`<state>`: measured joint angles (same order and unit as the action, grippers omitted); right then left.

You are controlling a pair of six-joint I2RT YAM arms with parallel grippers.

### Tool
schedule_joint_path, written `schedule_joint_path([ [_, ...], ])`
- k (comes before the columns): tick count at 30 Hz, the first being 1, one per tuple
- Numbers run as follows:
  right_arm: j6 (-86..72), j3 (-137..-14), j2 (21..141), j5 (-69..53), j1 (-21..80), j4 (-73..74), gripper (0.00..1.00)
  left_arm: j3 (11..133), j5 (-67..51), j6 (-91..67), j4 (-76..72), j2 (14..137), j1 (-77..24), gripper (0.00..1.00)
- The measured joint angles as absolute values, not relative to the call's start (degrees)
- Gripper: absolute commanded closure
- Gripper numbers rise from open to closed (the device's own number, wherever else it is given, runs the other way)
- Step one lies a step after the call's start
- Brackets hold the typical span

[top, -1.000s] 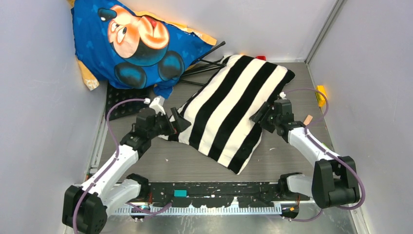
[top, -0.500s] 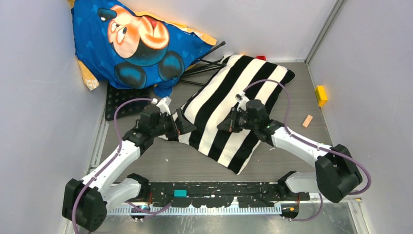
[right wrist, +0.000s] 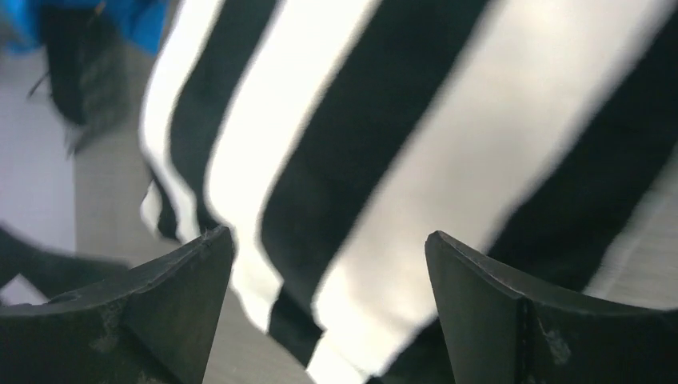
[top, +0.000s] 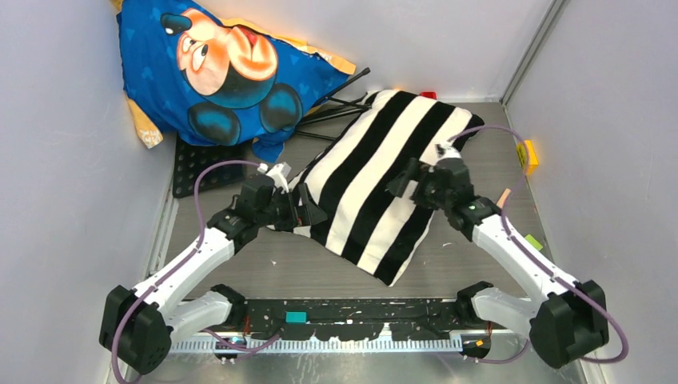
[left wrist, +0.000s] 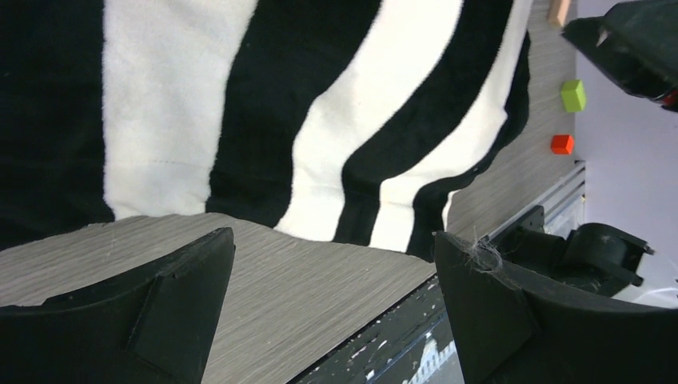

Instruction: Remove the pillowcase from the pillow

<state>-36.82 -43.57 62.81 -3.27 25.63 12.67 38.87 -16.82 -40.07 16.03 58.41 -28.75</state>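
Observation:
The black and cream-white striped pillowcase (top: 376,180) lies diagonally on the table and covers the pillow, which is hidden inside it. My left gripper (top: 310,213) is open and empty at the pillowcase's near-left edge. In the left wrist view (left wrist: 332,272) it hangs over bare table just short of the striped fabric (left wrist: 320,104). My right gripper (top: 404,179) is open and empty above the pillowcase's right half. In the right wrist view (right wrist: 328,272) the blurred stripes (right wrist: 384,120) fill the space between the fingers.
A blue Mickey Mouse cushion (top: 228,72) leans in the back left corner. A black perforated plate (top: 204,164) and black rods (top: 340,100) lie beside it. A yellow block (top: 528,156), a tan piece (top: 504,198) and a green block (top: 533,242) lie at the right.
My right gripper swung left over the pillowcase's middle, then drew back to the right and rose. My left gripper crept right toward the pillowcase's edge. The pillowcase has not moved.

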Motion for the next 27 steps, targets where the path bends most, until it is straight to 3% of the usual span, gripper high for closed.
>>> schedule_joint_path([
  [5,-37.26,-38.85,59.57,-4.12,11.51,15.49,0.05,38.87,-14.24,-40.01,17.15,58.76,-28.75,0.0],
  [9,-37.41,-35.44,59.77,-4.27,7.62,16.56,0.06,38.7,-12.32,-39.97,17.12,58.76,-28.75,0.0],
  [11,-37.58,-33.95,60.8,-4.99,7.42,15.9,0.14,38.52,-11.86,-39.99,17.15,58.83,-28.71,0.0],
  [19,-37.67,-32.42,71.7,-8.95,9.39,9.34,0.2,37.15,-14.48,-40.6,17.04,60.51,-22.68,0.0],
  [23,-37.89,-34.7,75.61,-6.61,15.94,6.76,0.31,36.21,-17.45,-41.74,17.12,60.53,-16.51,0.0],
  [27,-39.66,-38.61,80.49,-5.08,24.75,3.11,0.28,36.18,-18.55,-41.54,18.06,59.57,-14.06,0.0],
])
